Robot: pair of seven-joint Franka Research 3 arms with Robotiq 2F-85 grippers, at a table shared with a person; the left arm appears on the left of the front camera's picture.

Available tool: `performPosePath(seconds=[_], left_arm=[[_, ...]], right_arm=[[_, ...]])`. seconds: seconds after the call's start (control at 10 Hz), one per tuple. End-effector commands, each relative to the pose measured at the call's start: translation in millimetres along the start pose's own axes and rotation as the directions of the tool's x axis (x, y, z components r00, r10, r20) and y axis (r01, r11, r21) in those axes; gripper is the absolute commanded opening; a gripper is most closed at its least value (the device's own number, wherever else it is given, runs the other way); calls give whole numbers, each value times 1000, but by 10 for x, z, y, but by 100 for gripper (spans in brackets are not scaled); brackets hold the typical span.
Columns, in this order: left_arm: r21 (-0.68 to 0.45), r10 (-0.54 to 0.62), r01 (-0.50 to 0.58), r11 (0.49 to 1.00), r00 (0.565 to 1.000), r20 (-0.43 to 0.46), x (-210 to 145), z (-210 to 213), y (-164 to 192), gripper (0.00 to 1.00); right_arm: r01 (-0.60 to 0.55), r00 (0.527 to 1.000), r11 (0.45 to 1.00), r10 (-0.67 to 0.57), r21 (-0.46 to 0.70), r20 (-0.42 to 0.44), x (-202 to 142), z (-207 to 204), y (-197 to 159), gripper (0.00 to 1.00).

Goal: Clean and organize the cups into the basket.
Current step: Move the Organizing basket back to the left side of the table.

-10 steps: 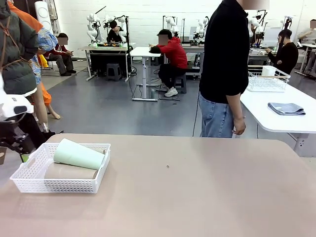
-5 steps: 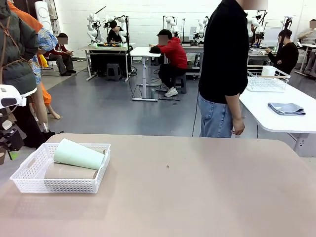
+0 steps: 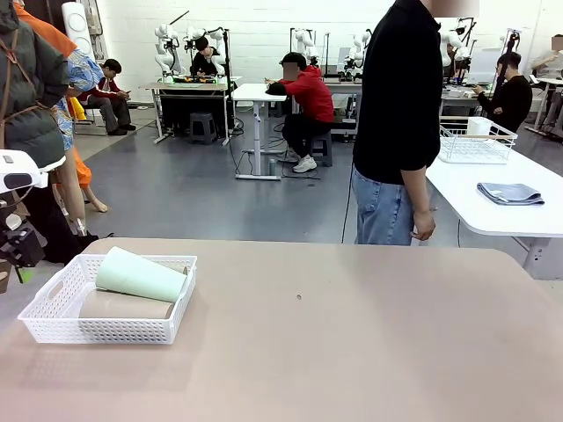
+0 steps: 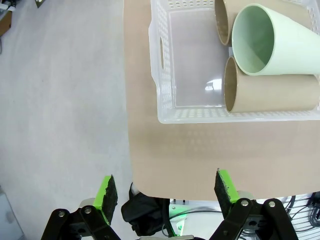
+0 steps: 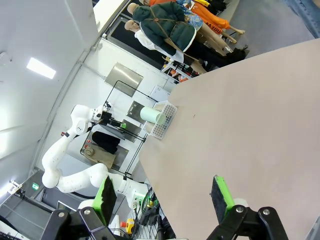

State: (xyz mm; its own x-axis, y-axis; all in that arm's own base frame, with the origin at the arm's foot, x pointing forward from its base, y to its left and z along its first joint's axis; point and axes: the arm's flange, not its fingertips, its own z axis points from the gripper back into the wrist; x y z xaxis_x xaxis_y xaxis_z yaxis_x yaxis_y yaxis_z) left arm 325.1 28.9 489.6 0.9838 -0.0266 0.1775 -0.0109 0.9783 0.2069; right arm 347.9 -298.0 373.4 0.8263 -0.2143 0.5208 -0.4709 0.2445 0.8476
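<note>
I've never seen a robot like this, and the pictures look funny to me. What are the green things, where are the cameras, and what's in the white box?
The green things are soft pads on the robot's two-finger hands, called grippers. One camera sits on each wrist and looks along the fingers. The left gripper is open and empty, just off the edge of the table. The right gripper is open and empty too, above the table. A third camera looks across the table at a person standing on the far side. The white box is a basket. Three cups lie on their sides in it: a mint green cup resting on two brown cups.
</note>
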Motion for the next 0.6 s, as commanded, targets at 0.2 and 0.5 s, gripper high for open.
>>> performPosePath(seconds=[0.2, 0.5], left_arm=[[-234, -15, 6, 972, 999, -39, -39, 66, 221, 100], [-759, -4, 18, 651, 1000, 20, -363, 429, 1096, 100]], right_arm=[[9, 1000, 1000, -9, -2, 0, 5, -1, 9, 100], [9, 1000, 1000, -9, -2, 0, 5, -1, 9, 100]])
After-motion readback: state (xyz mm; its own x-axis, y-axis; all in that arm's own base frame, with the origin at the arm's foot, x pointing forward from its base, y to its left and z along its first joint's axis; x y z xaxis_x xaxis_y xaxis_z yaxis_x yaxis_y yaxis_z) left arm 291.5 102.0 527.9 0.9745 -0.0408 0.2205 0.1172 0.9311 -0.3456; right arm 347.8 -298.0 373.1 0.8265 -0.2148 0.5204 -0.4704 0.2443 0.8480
